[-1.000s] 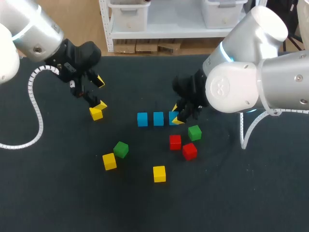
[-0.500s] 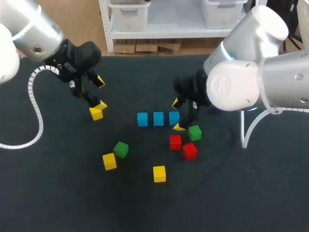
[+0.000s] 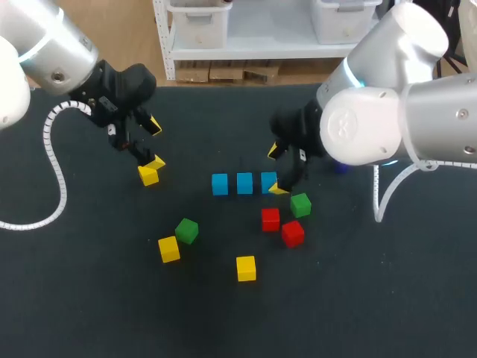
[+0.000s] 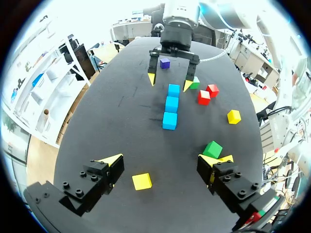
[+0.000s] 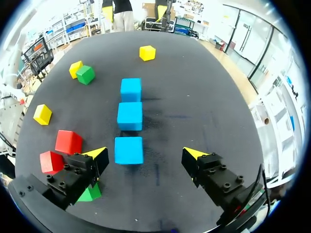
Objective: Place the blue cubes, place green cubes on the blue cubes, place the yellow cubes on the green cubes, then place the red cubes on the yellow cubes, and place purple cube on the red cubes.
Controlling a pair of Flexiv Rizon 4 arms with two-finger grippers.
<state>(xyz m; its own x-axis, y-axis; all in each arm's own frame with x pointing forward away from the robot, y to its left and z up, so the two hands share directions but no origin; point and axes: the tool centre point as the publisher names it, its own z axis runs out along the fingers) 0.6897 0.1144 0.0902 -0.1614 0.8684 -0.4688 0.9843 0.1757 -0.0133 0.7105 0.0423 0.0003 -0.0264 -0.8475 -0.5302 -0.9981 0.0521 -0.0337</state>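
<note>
Well, blue cubes (image 3: 244,183): we see three in one straight row on the table (image 3: 89,298), with small gaps between them.
Right gripper (image 3: 277,171): its fingers are spread wide and hold nothing; the end blue cube (image 5: 129,150) lies between the tips, nearer to one, touching neither.
Left gripper (image 3: 154,143): also spread and empty; the first yellow cube (image 4: 141,181) lies on the table between its fingers.
First green cube (image 3: 300,204): just beside the right gripper.
Red cubes (image 3: 270,219): two, close together, near the first green cube.
Second green cube (image 3: 186,230): just beside the second yellow cube (image 3: 169,249).
Third yellow cube (image 3: 246,268): alone, apart from the others.
Purple cube (image 4: 164,62): behind the right gripper, away from the row.
</note>
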